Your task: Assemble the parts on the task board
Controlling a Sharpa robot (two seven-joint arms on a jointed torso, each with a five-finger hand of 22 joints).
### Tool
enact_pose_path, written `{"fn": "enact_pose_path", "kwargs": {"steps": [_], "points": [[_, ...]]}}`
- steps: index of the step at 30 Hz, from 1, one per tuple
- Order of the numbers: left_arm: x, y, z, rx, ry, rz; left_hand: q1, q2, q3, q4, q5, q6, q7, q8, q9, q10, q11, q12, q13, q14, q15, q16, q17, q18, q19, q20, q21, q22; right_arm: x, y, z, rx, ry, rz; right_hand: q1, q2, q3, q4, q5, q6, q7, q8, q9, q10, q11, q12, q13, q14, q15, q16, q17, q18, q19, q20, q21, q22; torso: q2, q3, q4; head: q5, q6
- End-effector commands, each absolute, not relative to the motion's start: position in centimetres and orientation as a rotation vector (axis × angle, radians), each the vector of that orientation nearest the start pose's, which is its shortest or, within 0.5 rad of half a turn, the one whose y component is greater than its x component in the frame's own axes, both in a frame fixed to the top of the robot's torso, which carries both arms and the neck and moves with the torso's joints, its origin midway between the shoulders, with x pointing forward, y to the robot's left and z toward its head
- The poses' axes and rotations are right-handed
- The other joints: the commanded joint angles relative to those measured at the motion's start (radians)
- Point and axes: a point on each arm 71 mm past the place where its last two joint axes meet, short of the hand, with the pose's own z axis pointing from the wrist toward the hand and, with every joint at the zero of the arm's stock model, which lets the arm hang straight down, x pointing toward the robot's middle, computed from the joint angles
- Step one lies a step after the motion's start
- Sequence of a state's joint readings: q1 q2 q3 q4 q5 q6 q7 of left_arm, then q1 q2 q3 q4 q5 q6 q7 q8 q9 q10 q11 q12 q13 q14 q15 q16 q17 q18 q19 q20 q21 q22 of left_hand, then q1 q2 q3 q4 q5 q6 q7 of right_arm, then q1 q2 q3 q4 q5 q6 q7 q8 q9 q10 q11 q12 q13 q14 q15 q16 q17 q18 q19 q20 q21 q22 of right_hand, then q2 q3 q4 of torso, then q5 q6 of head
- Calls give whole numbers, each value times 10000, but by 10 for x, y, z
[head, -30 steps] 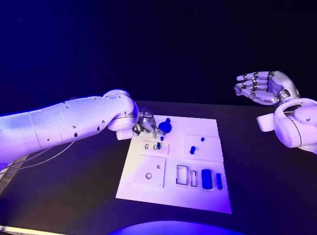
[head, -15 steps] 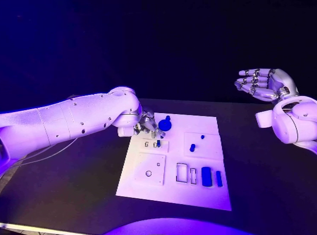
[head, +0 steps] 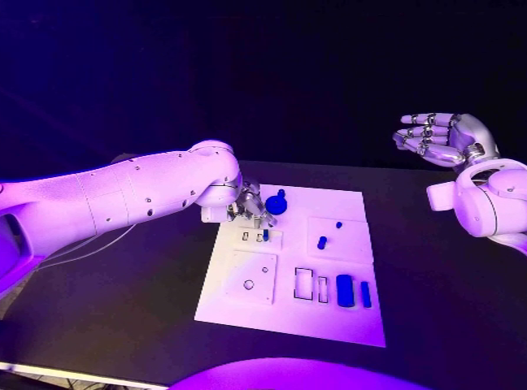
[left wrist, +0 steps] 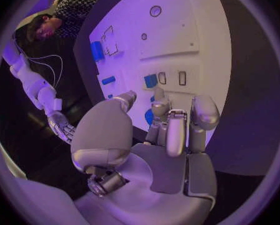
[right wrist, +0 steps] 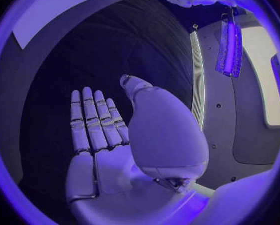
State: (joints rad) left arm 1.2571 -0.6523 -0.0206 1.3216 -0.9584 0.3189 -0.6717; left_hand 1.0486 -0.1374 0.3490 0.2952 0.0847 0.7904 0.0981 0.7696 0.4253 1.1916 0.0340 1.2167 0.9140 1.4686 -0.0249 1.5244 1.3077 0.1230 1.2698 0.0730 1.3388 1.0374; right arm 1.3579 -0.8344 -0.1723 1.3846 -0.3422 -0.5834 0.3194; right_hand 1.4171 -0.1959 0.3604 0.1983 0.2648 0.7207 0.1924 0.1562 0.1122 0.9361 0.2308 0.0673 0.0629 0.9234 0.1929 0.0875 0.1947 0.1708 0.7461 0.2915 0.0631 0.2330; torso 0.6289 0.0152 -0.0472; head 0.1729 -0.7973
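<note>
Since the earlier frames, the left arm has pushed a little farther in over the worktop (head: pixel 123 325), while the right hand (head: pixel 442 140) stays raised at the far right. At the left of the scene, the left hand (head: pixel 247 207) hangs over the far left corner of the task board (head: pixel 289 321), its fingers (left wrist: pixel 168 130) pointing down toward the plate beside a round blue part (head: pixel 276 205); the wrist view shows them bent and close together above the board, but whether they pinch anything cannot be told. Just nearer than the hand, a small blue part (head: pixel 265 236) stands next to two narrow slots. Toward the middle of the board lie two more small blue parts (head: pixel 322 242), one beyond the other. Along the near edge, outlined rectangular recesses (head: pixel 303 284) sit beside a broad blue part (head: pixel 345 290) and a slim one (head: pixel 366 294). Well clear of the board on the right, the right hand is held up with its fingers (right wrist: pixel 90 122) partly curled and close together, holding nothing.
</note>
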Motion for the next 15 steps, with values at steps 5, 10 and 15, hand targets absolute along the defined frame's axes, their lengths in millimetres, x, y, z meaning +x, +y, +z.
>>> {"fn": "enact_pose_path", "kwargs": {"steps": [5, 10, 15], "points": [[513, 178, -217, -1931, 25178, -2980, 58, 82, -27, -24, 31, -44, 67, -53, 12, -91, -15, -5, 18, 551, -25, -26, 1455, -164, -60, 12, -19, 7, 527, -258, -148, 7578, 13413, 10713, -44, 63, 7, -80, -26, -55, 960, -46, -11, -87, -10, -55, -5, -31, -25, -34, -16, -8, 49, -22, 63, -18, -12, -8, 15, -15, -19], [513, 177, -220, -1886, 25321, -2923, 87, 102, -15, -24, 33, -52, 72, -61, 13, -119, -11, -20, -8, 543, -22, -33, 1439, -161, -76, 17, -24, -7, 527, -258, -149, 7640, 13527, 10680, -59, 86, 2, -79, -26, -55, 963, -57, -14, -85, -10, -48, -2, -10, -27, -33, -24, -7, 75, -22, 71, -29, -17, 2, -4, 18, -39], [514, 178, -223, -1888, 25453, -2823, 107, 115, -6, -25, 33, -58, 76, -66, 13, -140, -7, -33, -28, 533, -19, -42, 1417, -155, -97, 20, -35, -34, 527, -257, -150, 7667, 13604, 10667, -59, 86, 2, -79, -26, -55, 963, -57, -14, -85, -10, -48, -2, -10, -27, -33, -24, -7, 75, -22, 71, -29, -7, -3, -6, 14, -47]]}}
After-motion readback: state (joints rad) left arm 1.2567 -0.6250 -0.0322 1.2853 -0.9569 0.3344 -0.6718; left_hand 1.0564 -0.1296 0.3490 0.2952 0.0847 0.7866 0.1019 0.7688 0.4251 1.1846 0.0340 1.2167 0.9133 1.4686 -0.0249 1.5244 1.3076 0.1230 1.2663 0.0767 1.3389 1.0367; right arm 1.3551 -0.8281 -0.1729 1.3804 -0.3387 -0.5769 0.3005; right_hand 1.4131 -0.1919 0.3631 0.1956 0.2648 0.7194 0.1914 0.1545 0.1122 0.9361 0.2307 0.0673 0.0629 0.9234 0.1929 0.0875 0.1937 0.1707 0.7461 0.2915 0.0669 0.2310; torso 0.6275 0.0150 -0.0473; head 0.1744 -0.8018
